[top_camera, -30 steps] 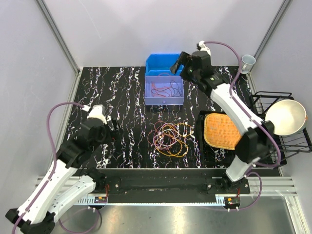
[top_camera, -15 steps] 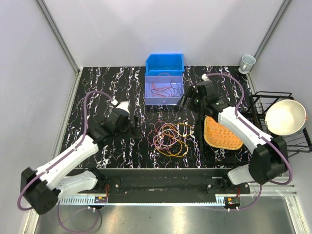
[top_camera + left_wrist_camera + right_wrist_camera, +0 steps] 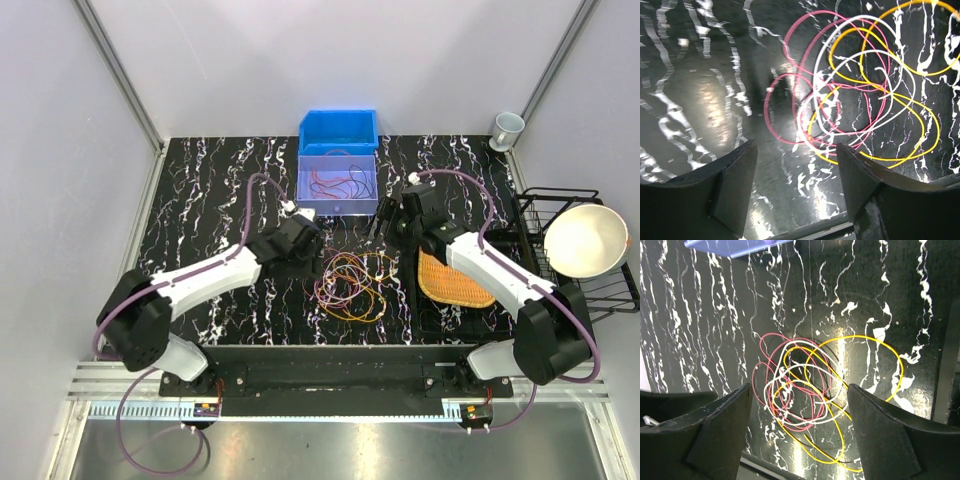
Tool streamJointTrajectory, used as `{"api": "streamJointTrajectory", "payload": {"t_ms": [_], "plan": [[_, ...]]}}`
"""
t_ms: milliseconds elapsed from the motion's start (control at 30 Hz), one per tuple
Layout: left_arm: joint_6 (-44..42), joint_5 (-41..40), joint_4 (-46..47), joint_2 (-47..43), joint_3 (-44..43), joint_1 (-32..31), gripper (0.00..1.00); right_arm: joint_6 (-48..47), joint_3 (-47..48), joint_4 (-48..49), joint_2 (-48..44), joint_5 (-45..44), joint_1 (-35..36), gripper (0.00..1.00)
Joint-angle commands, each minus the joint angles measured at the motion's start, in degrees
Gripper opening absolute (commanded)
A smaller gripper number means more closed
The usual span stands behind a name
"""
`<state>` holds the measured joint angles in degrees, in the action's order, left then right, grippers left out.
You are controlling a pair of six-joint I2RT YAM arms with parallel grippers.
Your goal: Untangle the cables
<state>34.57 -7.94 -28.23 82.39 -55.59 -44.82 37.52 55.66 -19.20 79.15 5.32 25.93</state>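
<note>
Both claws gaped empty: left gripper (image 3: 797, 175) and right gripper (image 3: 799, 425) hovered near the tangled cables (image 3: 350, 285); approach seemingly in hand, next move called for pinching one outer loop

A black tabletop (image 3: 200, 200) veined with white spreads beneath the left fingers (image 3: 735, 185) and the right fingers (image 3: 725, 430), glaring with reflected light just ahead of them, enclosed by pale grey walls (image 3: 250, 60) with metal corner posts (image 3: 120, 75).

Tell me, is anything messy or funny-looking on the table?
Yes: the cables lie in one tangled heap in the middle of the table, pink and yellow loops crossing over each other. Nothing else looks spilled or broken.
</note>
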Motion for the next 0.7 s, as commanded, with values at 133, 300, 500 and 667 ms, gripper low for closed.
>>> {"api": "streamJointTrajectory", "payload": {"t_ms": [133, 300, 500, 667], "plan": [[1.8, -0.4, 5.2, 9.2, -4.5, -2.1, 0.60, -2.0, -4.0, 6.2, -0.8, 1.9, 0.5, 0.82], [1.5, -0.8, 5.3, 13.4, -5.9, -2.7, 0.55, -2.8, -6.1, 9.1, 1.2, 2.2, 0.4, 0.82], [1.4, -1.2, 5.3, 15.9, -6.1, -2.7, 0.54, -3.3, -6.3, 10.6, 3.5, 2.8, 0.5, 0.82], [1.6, -0.3, 5.7, 16.8, -5.9, -2.9, 0.49, -3.2, -5.7, 10.9, 5.6, 3.2, 0.5, 0.82]]}}
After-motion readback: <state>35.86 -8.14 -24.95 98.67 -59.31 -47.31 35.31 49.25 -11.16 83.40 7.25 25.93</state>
